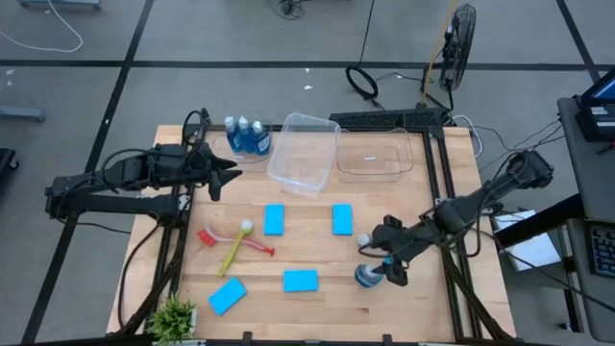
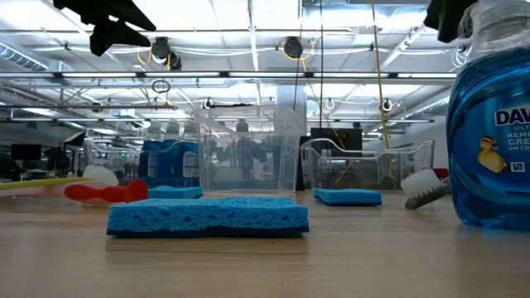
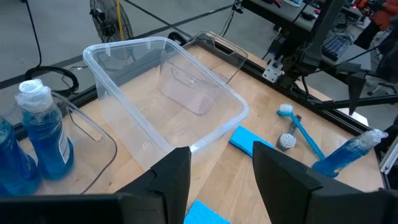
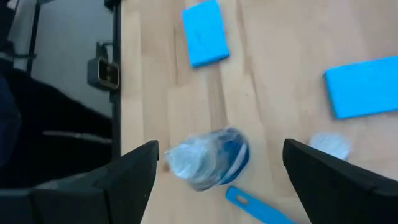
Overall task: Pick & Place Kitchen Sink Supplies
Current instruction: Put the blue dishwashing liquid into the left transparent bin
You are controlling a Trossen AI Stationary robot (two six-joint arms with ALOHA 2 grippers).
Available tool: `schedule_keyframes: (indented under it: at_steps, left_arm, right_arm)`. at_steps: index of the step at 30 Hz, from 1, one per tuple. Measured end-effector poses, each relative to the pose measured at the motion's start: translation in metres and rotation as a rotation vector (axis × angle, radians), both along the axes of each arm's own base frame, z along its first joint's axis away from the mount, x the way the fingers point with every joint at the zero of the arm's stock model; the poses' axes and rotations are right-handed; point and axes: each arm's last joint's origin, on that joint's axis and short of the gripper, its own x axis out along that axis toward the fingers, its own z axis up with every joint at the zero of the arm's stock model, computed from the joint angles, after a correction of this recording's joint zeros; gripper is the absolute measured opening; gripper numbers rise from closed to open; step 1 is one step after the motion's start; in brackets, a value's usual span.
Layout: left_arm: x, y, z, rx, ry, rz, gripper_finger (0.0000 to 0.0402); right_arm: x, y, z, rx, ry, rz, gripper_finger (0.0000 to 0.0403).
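Wooden table [image 1: 317,308] carries two clear bins [image 1: 306,152] at twelve o'clock, ready for supplies; left gripper [image 1: 229,171], fingers partly apart and empty, waits at ten o'clock, while right gripper [image 1: 378,272] hovers spread wide over an upright soap bottle [image 1: 367,276] at five o'clock, seemingly lining up a grasp.
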Motion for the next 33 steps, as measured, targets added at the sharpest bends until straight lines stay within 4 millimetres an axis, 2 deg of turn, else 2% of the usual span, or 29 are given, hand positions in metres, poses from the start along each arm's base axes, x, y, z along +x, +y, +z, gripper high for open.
schedule_keyframes:
  at_steps: [20, 27, 33]
  left_arm:
    - [0.0, 0.0, 0.0, 0.004, 0.006, -0.002, 0.0175]
    - [0.0, 0.0, 0.0, 0.004, 0.006, -0.002, 0.0175]
    - [-0.001, 0.0, -0.002, 0.002, 0.024, -0.003, 0.0175]
  right_arm:
    - [0.021, 0.018, -0.037, -0.057, 0.138, 0.053, 0.0329]
    - [0.022, 0.018, -0.039, -0.076, 0.136, 0.039, 0.0327]
    - [0.024, 0.018, -0.038, -0.069, 0.117, 0.037, 0.0301]
